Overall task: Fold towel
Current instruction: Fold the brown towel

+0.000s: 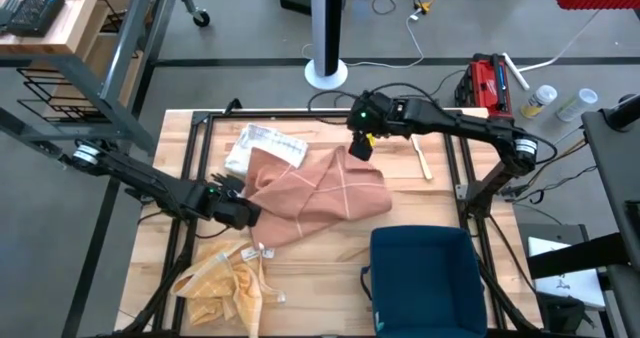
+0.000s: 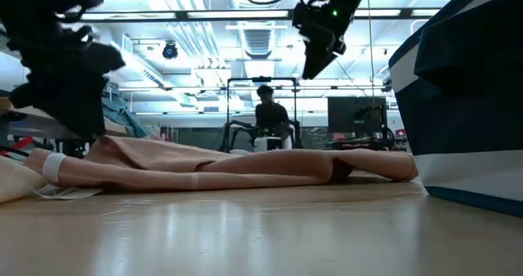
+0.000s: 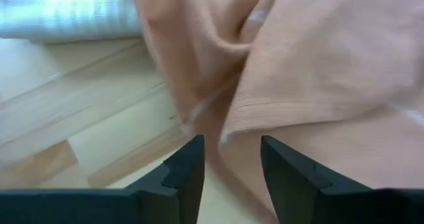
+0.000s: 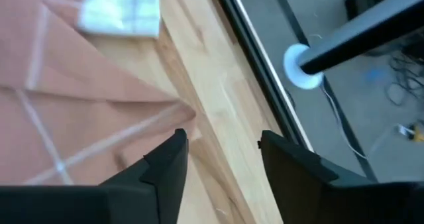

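peach towel (image 1: 315,193) lying rumpled mid-worktop (image 1: 420,213), partly doubled over, one edge draped toward a white checked cloth (image 1: 262,146) at the far side. left pincer (image 1: 240,214) low at the towel's near-left edge, jaws parted with nothing between them — fabric sits just ahead of the tips in the left wrist view. right pincer (image 1: 362,144) up over the far-right corner of the towel, also parted and empty, corner visible just below it.

probably mid-release after a fold, and not a tidy one. biggest risk: the loose hem in front of the left pincer snagging on a fingertip if that arm backs away low, dragging the layer open again. same on the right — dropping straight down could pinch two layers instead of one. could also catch the white cloth along with the towel, since the two overlap. yellow rag (image 1: 222,283) and blue bin (image 1: 428,278) sit near enough to get bumped on a wide swing.
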### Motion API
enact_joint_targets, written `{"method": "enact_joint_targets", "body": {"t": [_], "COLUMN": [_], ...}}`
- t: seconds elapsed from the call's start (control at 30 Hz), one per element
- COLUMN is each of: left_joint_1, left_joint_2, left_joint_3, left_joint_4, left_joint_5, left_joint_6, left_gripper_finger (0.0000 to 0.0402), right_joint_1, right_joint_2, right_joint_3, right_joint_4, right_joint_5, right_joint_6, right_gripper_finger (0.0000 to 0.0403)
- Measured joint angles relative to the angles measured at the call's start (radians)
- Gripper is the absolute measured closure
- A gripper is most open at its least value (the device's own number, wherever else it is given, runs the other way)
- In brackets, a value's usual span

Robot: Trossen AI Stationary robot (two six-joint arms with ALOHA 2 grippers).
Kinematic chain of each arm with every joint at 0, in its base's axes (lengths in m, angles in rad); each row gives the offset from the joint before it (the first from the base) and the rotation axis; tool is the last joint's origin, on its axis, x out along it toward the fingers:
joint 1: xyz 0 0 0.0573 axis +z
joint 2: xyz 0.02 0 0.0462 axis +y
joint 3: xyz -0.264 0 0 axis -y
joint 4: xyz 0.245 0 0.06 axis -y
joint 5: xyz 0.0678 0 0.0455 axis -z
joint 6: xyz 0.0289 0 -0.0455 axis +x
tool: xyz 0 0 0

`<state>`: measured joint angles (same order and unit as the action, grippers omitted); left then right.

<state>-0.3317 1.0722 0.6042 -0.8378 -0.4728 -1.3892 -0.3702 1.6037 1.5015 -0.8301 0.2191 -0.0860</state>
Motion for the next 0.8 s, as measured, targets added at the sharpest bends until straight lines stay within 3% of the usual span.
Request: {"method": "enact_joint_targets", "body": {"t": [0.13,0.3,0.4,0.53,0.8], "left_joint_1": [-0.004,-0.005,-0.006,-0.005,-0.005], "left_joint_2": [-0.023,0.004,0.047,0.138,0.409], "left_joint_3": [0.026,0.060,0.087,0.104,0.137], "left_joint_4": [0.089,0.229,0.259,0.270,0.317], "left_joint_5": [0.019,0.064,0.019,-0.060,-0.078], "left_joint_6": [0.096,0.387,0.542,0.691,0.838], "left_gripper_finger": [0.0251,0.0249,0.0251,0.0245,0.0218], "right_joint_1": [0.002,0.013,0.025,0.048,0.096], "right_joint_2": [-0.021,-0.065,-0.099,-0.150,-0.260], "right_joint_3": [0.030,0.028,0.015,-0.030,-0.147], "right_joint_4": [-0.050,-0.123,-0.171,-0.188,-0.198], "right_joint_5": [-0.091,-0.205,-0.214,-0.220,-0.220], "right_joint_6": [0.008,0.020,0.022,0.034,0.137], "right_gripper_finger": [0.0207,0.0211,0.0215,0.0217,0.0218]}}
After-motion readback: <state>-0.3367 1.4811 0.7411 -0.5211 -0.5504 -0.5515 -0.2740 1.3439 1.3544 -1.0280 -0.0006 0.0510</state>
